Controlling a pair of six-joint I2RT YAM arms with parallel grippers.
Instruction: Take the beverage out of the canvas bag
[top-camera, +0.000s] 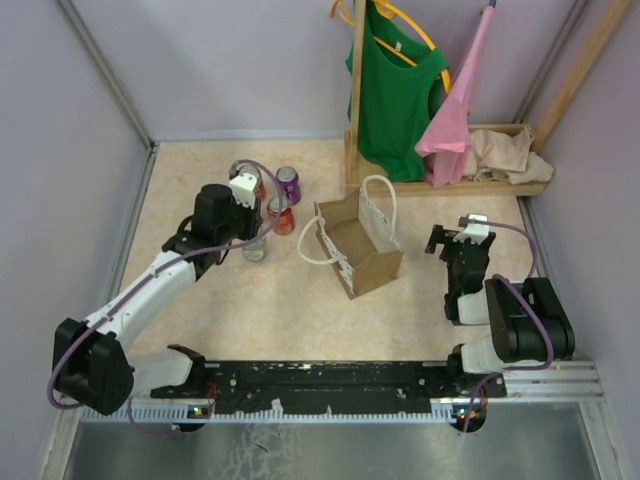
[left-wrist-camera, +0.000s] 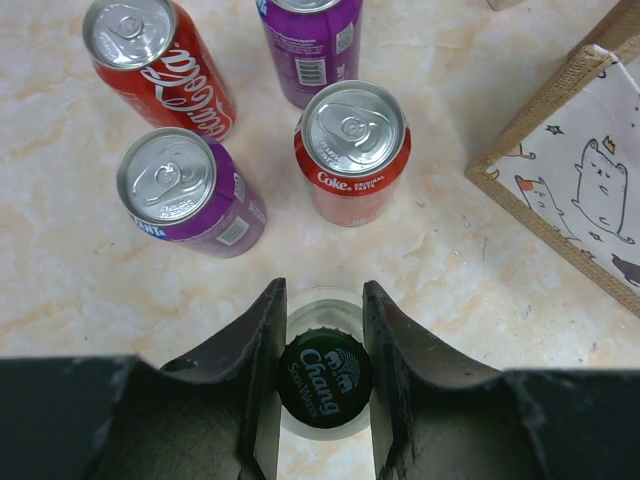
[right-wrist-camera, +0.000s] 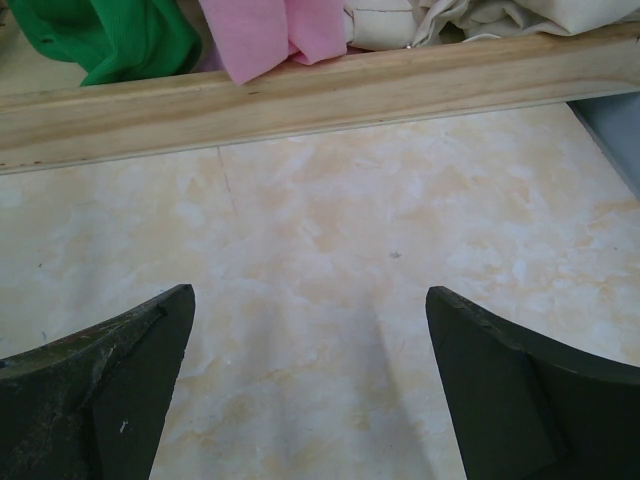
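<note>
From above, the left claw (top-camera: 254, 238) is down over a clear bottle (top-camera: 255, 248) standing on the table (top-camera: 250, 310), out of the bag and toward the far-left corner. A red can (top-camera: 281, 215) and a purple can (top-camera: 288, 183) stand right next to it. The canvas bag (top-camera: 362, 252) sits upright and open-mouthed near the table's middle, rope handles flopped to either side. The right claw (top-camera: 450, 240) hangs over bare table near the right edge. A wooden rack (top-camera: 500, 185) with a green shirt (top-camera: 395, 95) fills the far-right corner.

On the left wrist camera, the left claw (left-wrist-camera: 323, 296) is clamped on the bottle, one finger on each side of the neck, just below the dark green cap (left-wrist-camera: 323, 383). Four cans crowd just beyond; the nearest is a red Coke can (left-wrist-camera: 351, 150). The canvas bag (left-wrist-camera: 585, 190) shows at the right, cat-print outer side visible.

On the right wrist camera, the right claw (right-wrist-camera: 308, 292) is spread wide with nothing between its fingers, and the wooden rack (right-wrist-camera: 300, 100) runs across ahead.
</note>
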